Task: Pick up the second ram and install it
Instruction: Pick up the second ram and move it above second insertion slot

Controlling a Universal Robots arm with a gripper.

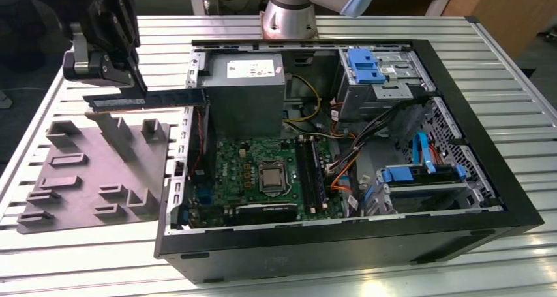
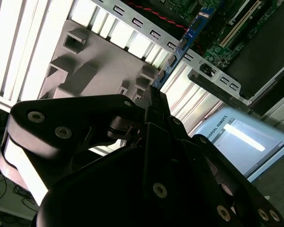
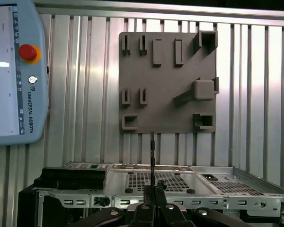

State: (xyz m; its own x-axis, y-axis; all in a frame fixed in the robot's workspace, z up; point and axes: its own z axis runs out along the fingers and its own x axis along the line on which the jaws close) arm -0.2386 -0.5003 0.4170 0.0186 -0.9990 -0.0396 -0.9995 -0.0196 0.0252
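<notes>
Evidently the carry is in hand: the gripper (image 1: 137, 90) is clamped on the second ram (image 1: 169, 98), held level in the air just outside the computer case (image 1: 348, 248), not yet seated. Installing, I judge, calls for alignment over a free slot (image 1: 306, 170) inside the case. The exterior view shows those slots; the first wrist view shows the ram edge-on.

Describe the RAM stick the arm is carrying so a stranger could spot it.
Find the open computer case, then the grey holder plate on the exterior view's left of it. Above that plate the gripper holds the second ram, a thin dark level strip, unlike the plate's blocky grey pegs.
</notes>
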